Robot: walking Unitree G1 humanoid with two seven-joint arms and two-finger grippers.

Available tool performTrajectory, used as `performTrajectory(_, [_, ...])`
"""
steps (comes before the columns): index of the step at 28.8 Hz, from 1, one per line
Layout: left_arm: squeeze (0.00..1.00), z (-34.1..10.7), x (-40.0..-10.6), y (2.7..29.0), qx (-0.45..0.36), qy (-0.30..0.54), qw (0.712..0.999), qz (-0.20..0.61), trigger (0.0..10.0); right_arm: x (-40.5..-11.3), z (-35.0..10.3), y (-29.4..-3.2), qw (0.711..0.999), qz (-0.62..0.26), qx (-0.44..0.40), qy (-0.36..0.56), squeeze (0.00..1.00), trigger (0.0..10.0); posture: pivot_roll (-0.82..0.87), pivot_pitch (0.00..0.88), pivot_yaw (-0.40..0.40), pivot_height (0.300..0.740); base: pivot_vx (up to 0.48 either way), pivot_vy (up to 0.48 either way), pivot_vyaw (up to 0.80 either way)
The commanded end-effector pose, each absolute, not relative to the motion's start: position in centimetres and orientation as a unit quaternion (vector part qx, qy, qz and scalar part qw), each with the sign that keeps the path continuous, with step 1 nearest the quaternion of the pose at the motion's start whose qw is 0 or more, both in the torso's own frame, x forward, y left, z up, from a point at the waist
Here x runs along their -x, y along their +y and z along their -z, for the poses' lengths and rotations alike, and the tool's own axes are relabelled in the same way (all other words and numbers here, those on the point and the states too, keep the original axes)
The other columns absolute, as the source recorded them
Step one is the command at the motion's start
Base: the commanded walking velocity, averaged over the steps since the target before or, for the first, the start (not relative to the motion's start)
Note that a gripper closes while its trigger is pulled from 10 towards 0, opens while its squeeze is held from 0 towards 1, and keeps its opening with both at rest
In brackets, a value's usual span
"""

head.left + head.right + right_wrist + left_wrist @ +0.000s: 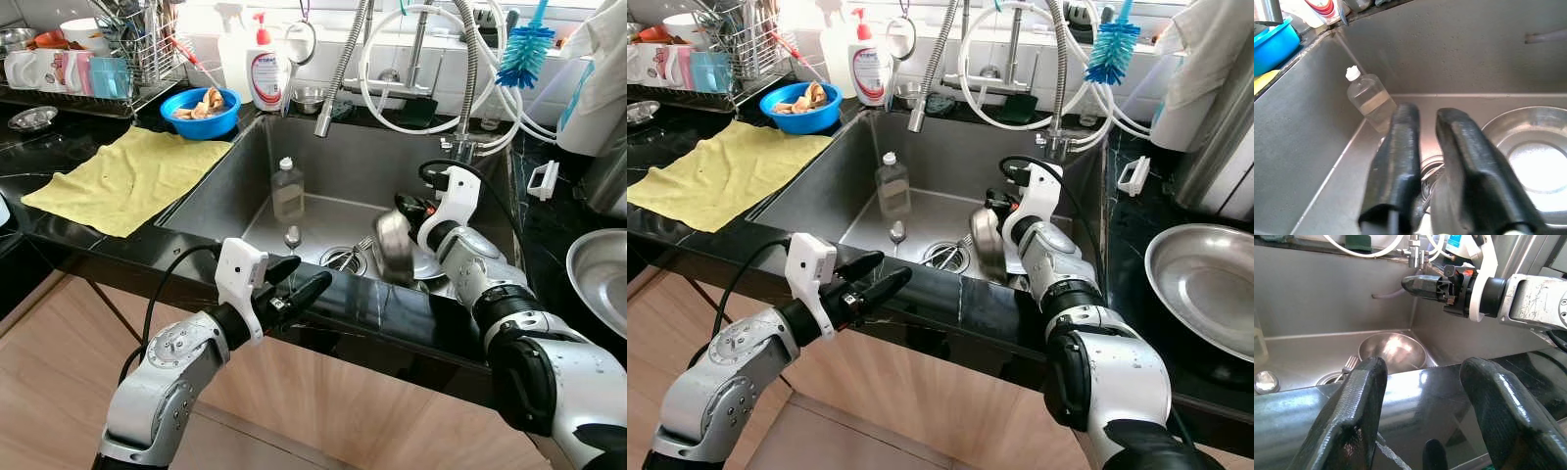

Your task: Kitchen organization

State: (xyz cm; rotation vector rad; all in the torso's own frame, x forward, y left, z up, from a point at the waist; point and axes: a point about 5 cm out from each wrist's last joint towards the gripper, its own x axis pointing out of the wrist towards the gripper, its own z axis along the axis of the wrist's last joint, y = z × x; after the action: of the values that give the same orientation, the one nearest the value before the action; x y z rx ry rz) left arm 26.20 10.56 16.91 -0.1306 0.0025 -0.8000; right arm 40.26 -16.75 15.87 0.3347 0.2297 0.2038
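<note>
1. The right gripper [404, 210] is down inside the sink [338, 162], near its right wall, with its jaws nearly together; in the right wrist view a narrow gap shows between the fingers [1400, 147].
2. The jaws pinch the rim of a steel bowl [393, 245], which stands tilted on its edge.
3. A steel plate [1533, 152] lies flat on the sink floor to one side of the right jaws, beside the tilted bowl.
4. Ahead of the right jaws, farther along the sink floor, a clear bottle [287, 189] with a white cap stands upright against the back wall.
5. The drain [345, 258] with a fork [361, 245] lying by it sits between the bottle and the bowl, and a spoon [293, 237] rests just beside the bottle.
6. The left gripper [294, 289] hovers at the black counter edge [1415, 391] in front of the sink, jaws spread apart and empty.
7. Beyond the left jaws, over the counter edge, the bowl and the right gripper are seen inside the sink.
8. On the counter left of the sink lies a yellow cloth [127, 176], with a blue bowl [199, 113] behind it.
</note>
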Motion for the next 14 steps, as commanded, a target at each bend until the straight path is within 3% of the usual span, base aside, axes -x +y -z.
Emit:
performTrajectory(1, [0.0,-17.1,-25.9,10.6,0.068,0.0,0.917,0.393,10.0,-40.6,-16.9,-16.6,0.975,-0.104,-0.166,0.102,1.0,10.0,0.01,0.0,0.043,0.74,0.0,0.0,0.0])
performTrajectory(7, [0.0,-17.0,-25.9,10.7,0.067,0.003,0.918,0.392,10.0,-40.7,-17.1,-16.6,0.977,-0.101,-0.159,0.099,0.99,10.0,0.01,0.0,0.041,0.74,0.0,0.0,0.0])
performTrajectory(8, [0.0,-17.0,-25.9,10.7,0.066,0.003,0.918,0.392,10.0,-40.8,-17.4,-16.6,0.979,-0.1,-0.152,0.092,0.0,10.0,0.01,0.0,0.041,0.74,0.0,0.0,0.0])
performTrajectory(14, [0.0,-17.0,-25.9,10.7,0.064,0.005,0.918,0.391,10.0,-41.3,-20.9,-18.1,0.996,-0.062,-0.071,0.01,0.0,10.0,0.0,0.0,0.043,0.74,0.0,0.0,0.0])
